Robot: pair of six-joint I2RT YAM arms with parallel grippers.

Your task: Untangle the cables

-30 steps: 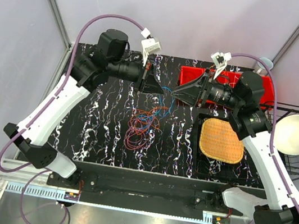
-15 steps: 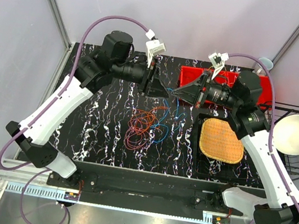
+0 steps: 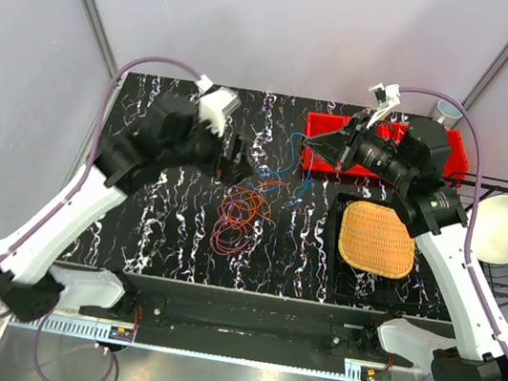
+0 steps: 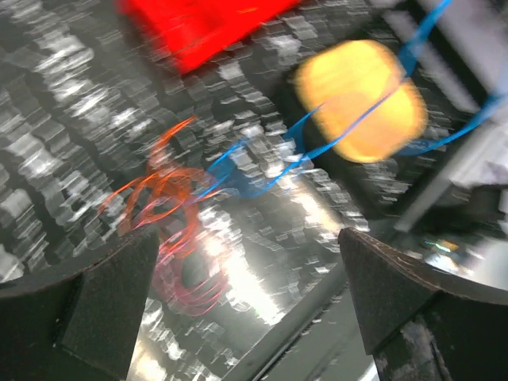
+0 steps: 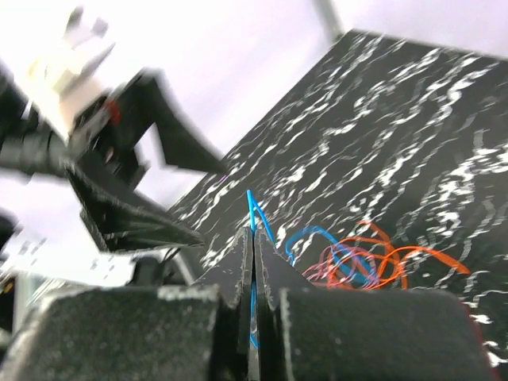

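The cables [image 3: 239,212] lie in a loose tangle of orange-red and pink loops in the middle of the black marbled table. A blue cable [image 3: 289,162] rises out of that tangle to my right gripper [image 3: 308,142], which is shut on it above the table. In the right wrist view the blue cable [image 5: 255,210] runs between the closed fingertips of the right gripper [image 5: 252,235], with the orange loops [image 5: 383,255] lying beyond. My left gripper [image 3: 255,169] hovers open just left of the blue strand. The blurred left wrist view shows the left gripper [image 4: 246,294] holding nothing, above the blue cable [image 4: 238,171] and the pink loops [image 4: 190,278].
A red bin [image 3: 322,159] stands at the back right under the right arm. A woven yellow basket [image 3: 377,239] rests on a black tray to the right of the cables. A white bowl [image 3: 502,228] sits in a wire rack off the table's right edge.
The left gripper opened, let go of the cables and swung back to the left and lower. The right gripper shut on the blue cable and drew it up toward the back right.
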